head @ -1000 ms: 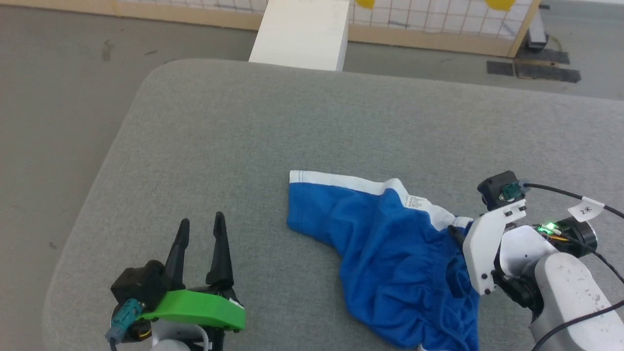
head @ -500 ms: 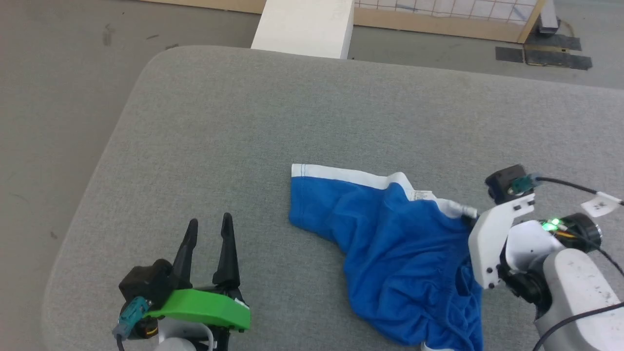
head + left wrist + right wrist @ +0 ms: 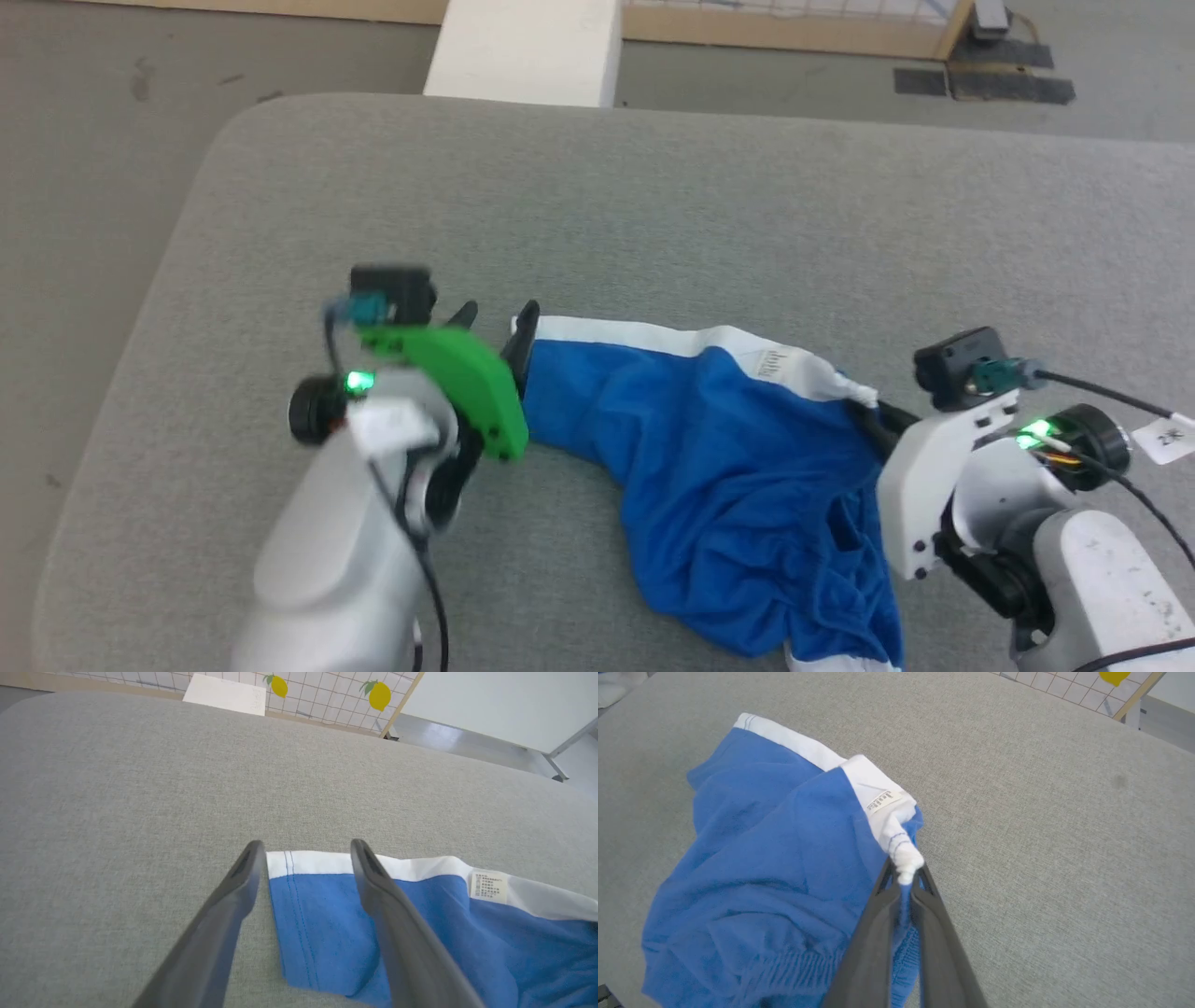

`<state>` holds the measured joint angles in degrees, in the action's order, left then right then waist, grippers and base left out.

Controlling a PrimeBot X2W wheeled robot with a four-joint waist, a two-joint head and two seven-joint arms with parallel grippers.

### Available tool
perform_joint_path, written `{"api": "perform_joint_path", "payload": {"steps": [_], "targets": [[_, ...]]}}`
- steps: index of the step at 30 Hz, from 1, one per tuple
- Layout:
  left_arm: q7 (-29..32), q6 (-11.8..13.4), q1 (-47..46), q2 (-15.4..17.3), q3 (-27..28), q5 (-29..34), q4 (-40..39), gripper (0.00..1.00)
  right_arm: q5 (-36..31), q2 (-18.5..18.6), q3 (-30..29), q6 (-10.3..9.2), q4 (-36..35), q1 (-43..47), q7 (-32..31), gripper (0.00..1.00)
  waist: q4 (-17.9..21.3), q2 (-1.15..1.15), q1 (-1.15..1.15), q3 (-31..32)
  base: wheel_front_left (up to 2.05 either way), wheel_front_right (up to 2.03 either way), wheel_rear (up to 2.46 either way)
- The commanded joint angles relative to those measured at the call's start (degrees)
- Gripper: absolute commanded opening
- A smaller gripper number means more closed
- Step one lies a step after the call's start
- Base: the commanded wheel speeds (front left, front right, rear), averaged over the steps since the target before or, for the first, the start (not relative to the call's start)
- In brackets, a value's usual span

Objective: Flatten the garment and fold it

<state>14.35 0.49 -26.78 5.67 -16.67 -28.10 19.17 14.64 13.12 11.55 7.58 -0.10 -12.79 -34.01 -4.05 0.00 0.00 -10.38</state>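
**Seizing the free hem corner squarely**

Our grey bench [image 3: 653, 187] carries the garment [image 3: 747, 467], rumpled at lower centre-right of the head view. Our right gripper [image 3: 904, 872] has its jaws clenched on a bunched white corner. Our left gripper [image 3: 306, 844] straddles the opposite corner, jaws released (nothing held). We should lower, pinch both layers near the stitching, then pull apart evenly.

White arms [image 3: 317, 551], green wrist bracket [image 3: 457, 383]

1 garment [image 3: 738, 448], 2 pincers [image 3: 499, 310] [image 3: 906, 872], 1 grey table [image 3: 653, 205]
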Motion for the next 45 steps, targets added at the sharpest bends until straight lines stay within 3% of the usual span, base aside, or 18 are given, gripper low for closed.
{"api": "perform_joint_path", "payload": {"steps": [1,11,16,17,18,20,27,33,41,45], "targets": [[2.57,0.06,-3.14,0.76,-0.48,-0.14,2.35,1.00,0.47,0.06,0.63,-0.09,-0.62,0.22,0.32,0.00,1.91,0.00,0.00,-1.77,0.00,0.00,0.00],[12.67,1.79,-12.33,1.66,-5.25,4.21,18.23,1.00,2.02,0.31,3.55,-0.09,-1.61,-0.92,1.81,0.00,5.54,0.00,0.00,-5.10,0.00,0.00,0.00],[11.61,1.16,-13.20,1.26,-6.22,4.46,21.86,1.00,2.26,0.10,3.49,-0.09,-1.63,-1.44,2.72,0.00,5.59,0.00,0.00,-6.04,0.00,0.00,0.00],[10.98,0.97,-13.30,1.15,-6.40,4.54,22.28,0.91,2.28,0.10,3.50,-0.09,-1.59,-1.49,2.82,0.00,5.52,0.00,0.00,-6.14,0.00,0.00,0.00],[10.25,0.78,-13.39,0.95,-6.56,4.54,22.80,0.38,2.35,0.08,3.49,-0.09,-1.53,-1.56,2.95,0.00,5.42,0.00,0.00,-6.23,0.00,0.00,0.00],[9.40,0.08,-13.44,0.68,-6.92,4.39,23.96,0.00,2.44,0.05,3.58,-0.09,-1.36,-1.69,3.13,0.00,5.31,0.00,0.00,-6.22,0.00,0.00,0.00],[4.66,-2.62,-15.07,-0.56,-4.20,0.01,24.67,0.00,3.71,0.13,2.13,-0.09,-1.77,-3.17,4.49,0.00,4.94,0.00,0.00,-5.46,0.00,0.00,0.00],[-0.93,-4.64,-22.09,0.13,0.50,-4.12,21.40,0.00,8.81,1.00,-1.49,-0.09,-2.40,-11.11,4.03,0.00,5.29,0.00,0.00,-6.14,0.00,0.00,0.00],[-4.18,-5.40,-38.16,4.79,2.87,-3.06,16.21,0.00,18.25,0.74,-5.12,-0.09,5.26,-35.59,3.65,0.00,7.35,0.00,0.00,-9.77,0.00,0.00,0.00],[-5.90,-4.16,-45.65,6.56,3.18,-0.87,14.95,0.00,16.86,0.03,-5.65,-0.09,11.87,-48.65,8.00,0.00,8.05,0.00,0.00,-11.56,0.00,0.00,0.00]]}}
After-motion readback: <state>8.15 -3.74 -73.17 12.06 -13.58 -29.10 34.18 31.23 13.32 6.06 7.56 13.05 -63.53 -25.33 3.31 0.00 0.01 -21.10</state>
